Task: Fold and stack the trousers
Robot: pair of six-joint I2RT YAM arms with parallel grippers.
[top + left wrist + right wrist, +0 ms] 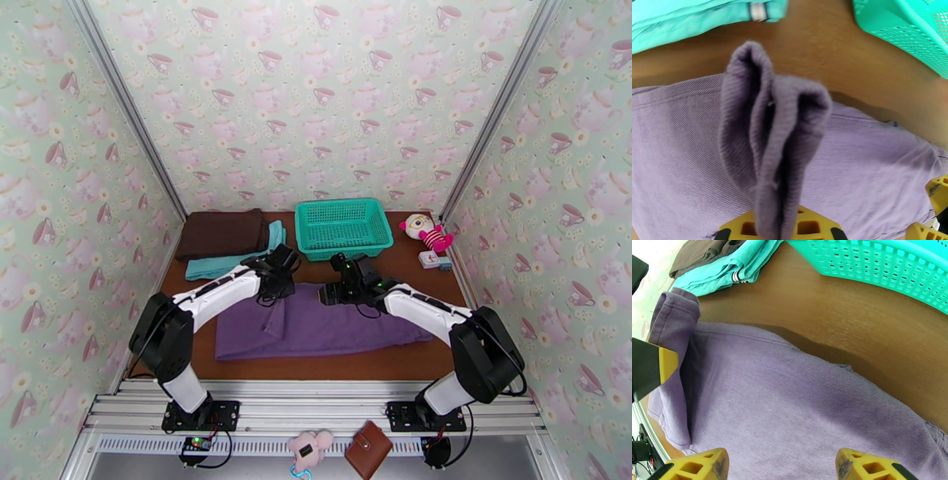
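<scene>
- Find the teal mesh basket (pixel 338 204) straight beyond both sets of jaws.
- Find the teal folded garment (pixel 217 265) beyond and left of the left-hand jaws; the dark brown folded garment (pixel 221 233) touches it, farther off.
- Find the striped plush doll (pixel 425 231) beyond and right of the right-hand jaws.

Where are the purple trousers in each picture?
Top external: the trousers lie flat, just below the middle of the picture.
Left wrist: the trousers rise as a pinched fold in the centre, the rest spread around it.
Right wrist: the trousers cover the lower half.
Shared landmark: the teal basket, beyond them.
</scene>
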